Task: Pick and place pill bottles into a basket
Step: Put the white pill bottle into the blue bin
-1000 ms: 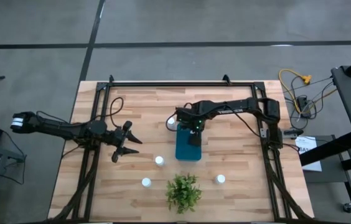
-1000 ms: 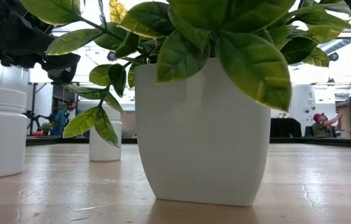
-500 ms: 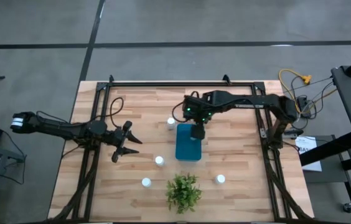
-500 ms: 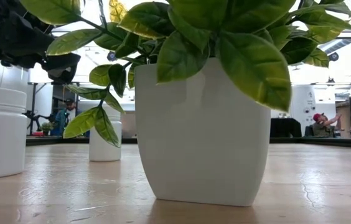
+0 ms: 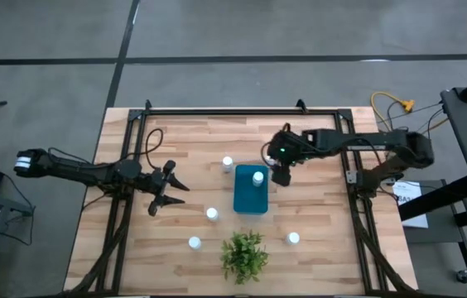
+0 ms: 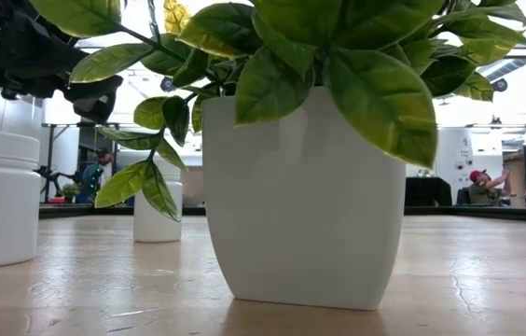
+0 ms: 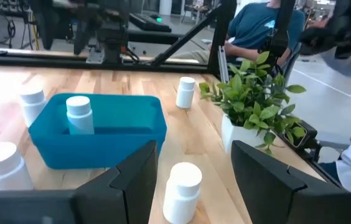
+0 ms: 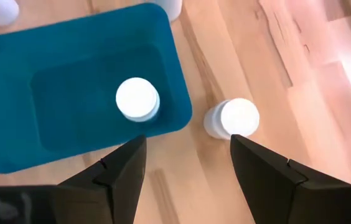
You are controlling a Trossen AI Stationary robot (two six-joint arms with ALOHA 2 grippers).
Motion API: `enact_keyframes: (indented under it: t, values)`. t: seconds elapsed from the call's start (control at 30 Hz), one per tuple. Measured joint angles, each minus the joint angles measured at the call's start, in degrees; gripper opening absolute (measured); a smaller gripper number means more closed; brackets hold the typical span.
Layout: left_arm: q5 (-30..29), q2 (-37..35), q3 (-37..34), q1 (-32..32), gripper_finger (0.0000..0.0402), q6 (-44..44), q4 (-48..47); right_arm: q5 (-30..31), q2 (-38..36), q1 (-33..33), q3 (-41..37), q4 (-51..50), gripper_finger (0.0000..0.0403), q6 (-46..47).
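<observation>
On the desk (image 5: 316, 207) the teal basket (image 5: 251, 189) sits near the middle, with one pill bottle (image 5: 257, 177) standing upright inside it, toward the end farther from the plant (image 5: 243, 255). That bottle counts as placed. The rest are outside: one (image 5: 228, 163) just beside the basket's far corner, one (image 5: 212, 213) off its near left corner, one (image 5: 194, 242) left of the plant, one (image 5: 293, 238) to the plant's right. A sixth (image 8: 231, 118) shows in the right wrist view, on the wood just beside the basket's wall; from above the arm hides it.

The right gripper (image 5: 280, 175) hangs just past the basket's right edge, its two fingers spread with nothing between them. The sixth bottle lies just ahead of the gap between them, so I judge it well placed to come down on that one.

The left gripper (image 5: 164, 193) waits above the desk's left part, well apart from the basket, fingers likewise apart and empty. A bottle (image 7: 183, 188) stands close in front of it, probably the one at the basket's near left corner. Parked there, it leaves the middle clear for the other arm.

The plant sits between two bottles and near the basket's end, so reaches there will likely need to come from above to avoid the leaves.
</observation>
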Motion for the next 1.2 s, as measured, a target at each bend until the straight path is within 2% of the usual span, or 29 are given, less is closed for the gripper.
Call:
enact_keyframes:
  t: [0.2, 0.4, 0.7, 0.83, 1.2]
  values:
    - [0.0, 0.0, 0.0, 0.0, 0.0188, 1.3, 0.6, -0.3, -7.4, 0.0, -12.1, 12.0, 0.0224, 1.2]
    - [0.0, 0.1, -0.1, 0.0, 0.0188, 1.3, 1.2, 0.4, -10.8, 0.0, -18.7, 17.4, 0.0224, 1.1]
    - [0.0, 0.0, 0.1, 0.0, 0.0188, 1.3, 3.4, 7.3, -9.7, -0.3, -18.2, 18.5, 0.0224, -1.8]
    - [0.0, 0.0, 0.1, 0.0, 0.0188, 1.2, 3.3, 7.6, -9.7, -1.2, -17.2, 18.7, 0.0227, -2.5]
    - [0.0, 0.0, -0.1, 0.0, 0.0188, 1.2, 3.2, 7.7, -9.6, -6.1, -16.9, 20.3, 0.0301, -3.5]
